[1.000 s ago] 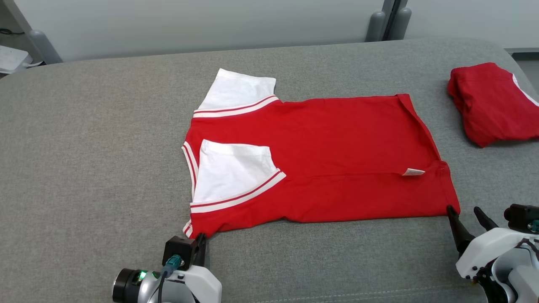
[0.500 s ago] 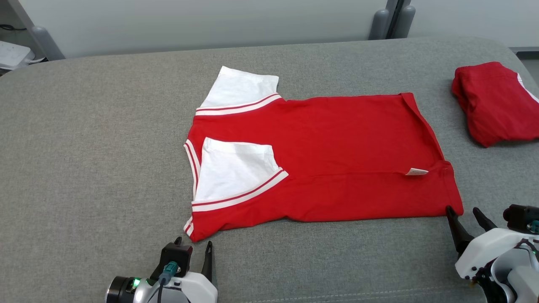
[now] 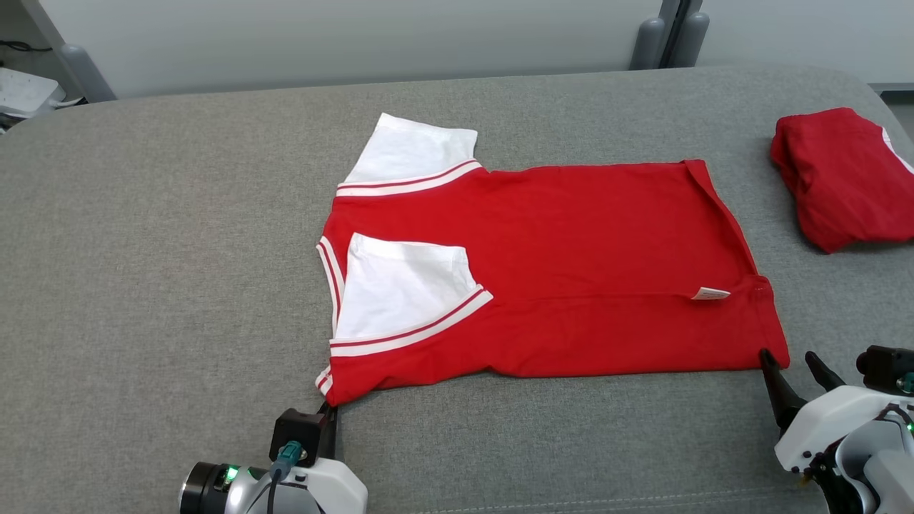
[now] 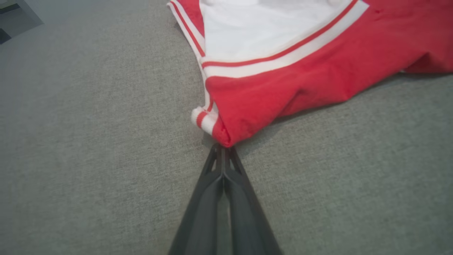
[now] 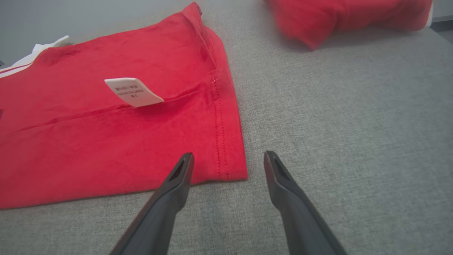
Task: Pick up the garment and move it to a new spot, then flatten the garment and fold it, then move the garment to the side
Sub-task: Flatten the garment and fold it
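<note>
head view: a red shirt [image 3: 571, 264] lies flat in the middle of the grey tabletop [image 3: 143, 250], neck end to the left, hem to the right.
near sleeve [image 3: 400, 285]: white, folded in over the red body, edged with a white band and a thin red stripe.
far sleeve [image 3: 414, 150]: white, same striped band, sticking out past the shirt's far edge onto the tabletop.
tag [image 5: 133, 91]: small and white, poking out of a fold line close to the hem. it carries a few rows of tiny dark print, too small and blurred to read.
left hand [image 4: 223, 150]: fingers pressed tight together, tips nipping the near shoulder corner of the shirt, where the cloth draws to a point beside the striped collar edge.
right hand [image 5: 229, 156]: fingers wide apart and gripping nothing. it sits low at the near hem corner, one finger over the red edge, the other over bare tabletop.
bundle [image 3: 842, 175]: folded red cloth at the far right of the tabletop, well apart from the shirt, with a white strip along its right edge.
</note>
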You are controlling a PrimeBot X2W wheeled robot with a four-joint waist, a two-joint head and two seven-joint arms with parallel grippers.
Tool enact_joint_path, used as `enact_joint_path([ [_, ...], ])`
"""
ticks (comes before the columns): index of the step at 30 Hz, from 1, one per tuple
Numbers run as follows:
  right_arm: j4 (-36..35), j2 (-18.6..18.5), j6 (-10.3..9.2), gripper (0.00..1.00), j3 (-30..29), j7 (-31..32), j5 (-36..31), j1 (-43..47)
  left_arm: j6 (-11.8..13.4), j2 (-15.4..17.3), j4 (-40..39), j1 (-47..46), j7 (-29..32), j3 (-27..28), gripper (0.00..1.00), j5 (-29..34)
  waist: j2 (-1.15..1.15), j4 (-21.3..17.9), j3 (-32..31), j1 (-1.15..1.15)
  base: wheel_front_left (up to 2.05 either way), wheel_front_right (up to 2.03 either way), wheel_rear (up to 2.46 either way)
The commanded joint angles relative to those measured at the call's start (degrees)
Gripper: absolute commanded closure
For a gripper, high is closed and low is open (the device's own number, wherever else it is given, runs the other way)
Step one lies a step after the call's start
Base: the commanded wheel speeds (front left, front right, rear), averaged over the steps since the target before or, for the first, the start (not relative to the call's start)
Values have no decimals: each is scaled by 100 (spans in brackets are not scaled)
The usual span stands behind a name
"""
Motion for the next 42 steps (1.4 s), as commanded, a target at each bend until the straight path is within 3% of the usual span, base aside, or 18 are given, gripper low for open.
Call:
enact_joint_path([
  [1, -56, -127, 7, 0, 99, -84, 52, 4, 50, 67, -106, -193, -78, 169, 54, -3, 0, 5, -13, 0, 0, 0, 0],
  [2, -52, -127, 7, 0, 106, -84, 57, 1, 75, 68, -125, -175, -80, 163, 0, 2, 0, 8, -19, 0, 0, 0, 0],
  [13, -49, -110, 7, 0, 182, -84, 91, -29, 173, 80, -251, -295, 29, -2, 0, 141, 0, -33, -11, 0, 0, 0, 0],
  [14, -50, -108, 7, 0, 197, -84, 93, -35, 164, 77, -211, -322, 41, -15, 15, 144, 0, -53, -7, 0, 0, 0, 0],
  [16, -50, -123, 7, 0, 226, -84, 105, -50, 154, 65, -133, -383, 18, -26, 54, 152, 0, -90, 0, 0, 0, 0, 0],
  [17, -50, -135, 7, 0, 236, -84, 114, -55, 140, 55, -81, -413, 10, -38, 100, 153, 0, -101, 2, 0, 0, 0, 0],
  [26, -5, -147, 7, 0, 288, -79, 266, -34, -27, 14, 355, -524, -98, -79, 100, 68, 0, -82, -36, 0, 0, 0, 0],
  [42, 737, 220, 7, 0, 493, 152, 846, -434, 41, 276, -46, -500, 27, -128, 100, 70, 0, 203, 125, 0, 0, 0, 0],
])
